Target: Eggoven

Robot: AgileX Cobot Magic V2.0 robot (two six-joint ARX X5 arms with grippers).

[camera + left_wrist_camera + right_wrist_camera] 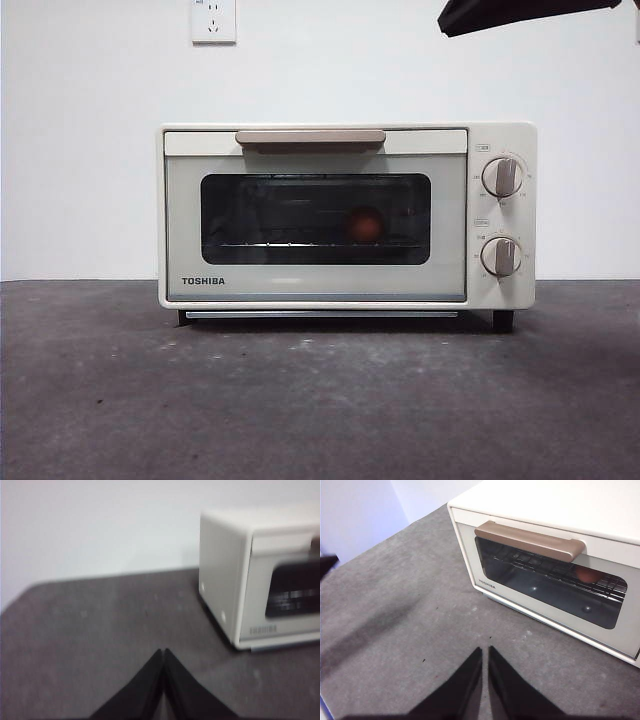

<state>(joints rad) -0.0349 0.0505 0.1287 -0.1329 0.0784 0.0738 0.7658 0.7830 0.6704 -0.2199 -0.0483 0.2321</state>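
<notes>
The cream TOSHIBA toaster oven (320,290) stands on the dark table with its door shut. The reddish-brown egg (365,226) sits inside on the wire rack, seen through the dark glass window; it also shows in the right wrist view (587,575). The tan handle (310,137) runs along the door's top. Two knobs (501,177) are on the right side. My right gripper (485,652) is shut and empty, above the table in front of the oven (545,605). My left gripper (163,652) is shut and empty, off to the oven's (225,580) left side.
A white wall with a power socket (213,20) stands behind the oven. A black arm tip (520,12) shows at the top right of the front view. The grey table (300,400) stretches in front of the oven.
</notes>
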